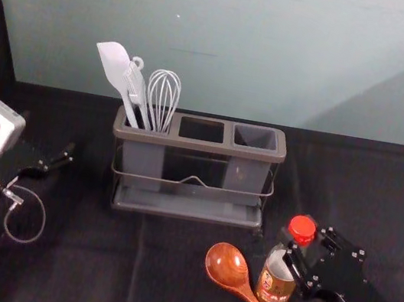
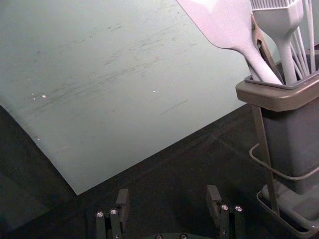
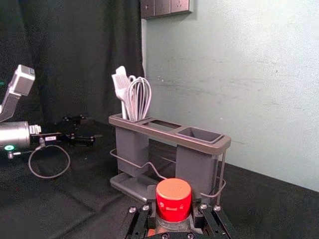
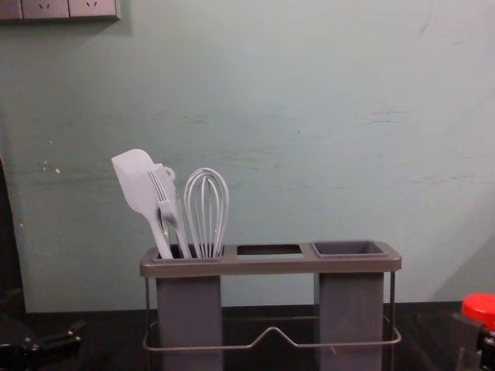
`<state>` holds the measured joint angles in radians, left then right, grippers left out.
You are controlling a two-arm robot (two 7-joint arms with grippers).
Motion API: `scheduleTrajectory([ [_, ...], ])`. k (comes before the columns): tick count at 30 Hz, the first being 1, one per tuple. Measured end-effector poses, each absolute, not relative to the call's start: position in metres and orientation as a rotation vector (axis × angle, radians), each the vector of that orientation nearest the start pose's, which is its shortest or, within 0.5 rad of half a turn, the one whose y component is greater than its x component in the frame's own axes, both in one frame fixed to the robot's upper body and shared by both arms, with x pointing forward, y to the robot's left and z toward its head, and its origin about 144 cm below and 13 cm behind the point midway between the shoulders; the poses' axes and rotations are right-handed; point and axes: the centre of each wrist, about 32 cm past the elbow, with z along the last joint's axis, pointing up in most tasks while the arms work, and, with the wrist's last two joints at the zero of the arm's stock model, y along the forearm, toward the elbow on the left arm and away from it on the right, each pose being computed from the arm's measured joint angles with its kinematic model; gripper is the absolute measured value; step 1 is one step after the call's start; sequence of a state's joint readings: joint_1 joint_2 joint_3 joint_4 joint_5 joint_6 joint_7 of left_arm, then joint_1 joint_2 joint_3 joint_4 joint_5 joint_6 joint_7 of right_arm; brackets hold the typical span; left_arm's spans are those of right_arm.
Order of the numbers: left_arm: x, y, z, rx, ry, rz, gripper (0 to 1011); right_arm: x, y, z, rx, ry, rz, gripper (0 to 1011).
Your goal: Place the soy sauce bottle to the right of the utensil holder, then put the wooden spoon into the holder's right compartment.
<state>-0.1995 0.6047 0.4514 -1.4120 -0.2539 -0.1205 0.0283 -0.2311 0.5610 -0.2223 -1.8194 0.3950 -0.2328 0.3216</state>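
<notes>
The right tool (image 1: pixel 307 255) is at the bottle (image 1: pixel 276 281), pinching it just under the red cap (image 1: pixel 302 228); in the right wrist view the fingers (image 3: pixel 151 194) stand on opposite sides of it, with the cap up between them. I cannot tell whether the bottle's base touches the table (image 1: pixel 167 269).

The spoon (image 1: pixel 227 265) lies on the table to the left of the right tool, face up. Its bowl is the end farther from the robot, and its handle runs nearer and rightward, passing close in front of the bottle.

The holder (image 1: pixel 199 144) stands upright, ahead and to the left of the right tool, and to the right of the left tool (image 1: pixel 58 159). Its right compartment (image 1: pixel 255 138) is the one nearest the right tool. The left compartment (image 1: pixel 143 160), nearest the left tool, holds the spatula (image 1: pixel 113 64), the brush (image 4: pixel 165 193) and the whisk (image 1: pixel 163 94), all heads up, with the spatula leaning left.

The left tool is parked over on the robot's left, well apart from the bottle and the spoon. In the left wrist view its fingers (image 2: pixel 122 203) are spread wide.
</notes>
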Motion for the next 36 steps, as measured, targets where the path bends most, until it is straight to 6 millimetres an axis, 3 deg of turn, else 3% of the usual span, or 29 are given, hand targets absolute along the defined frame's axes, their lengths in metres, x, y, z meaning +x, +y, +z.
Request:
scheduleTrajectory([
  [21, 0.489, 0.310, 1.140, 0.304, -0.285, 1.248, 1011, 0.387, -0.302, 1.165, 0.044, -0.170, -0.968, 382],
  [36, 0.489, 0.310, 1.140, 0.304, -0.285, 1.248, 1012, 0.419, -0.314, 1.167, 0.075, -0.132, -0.994, 382],
])
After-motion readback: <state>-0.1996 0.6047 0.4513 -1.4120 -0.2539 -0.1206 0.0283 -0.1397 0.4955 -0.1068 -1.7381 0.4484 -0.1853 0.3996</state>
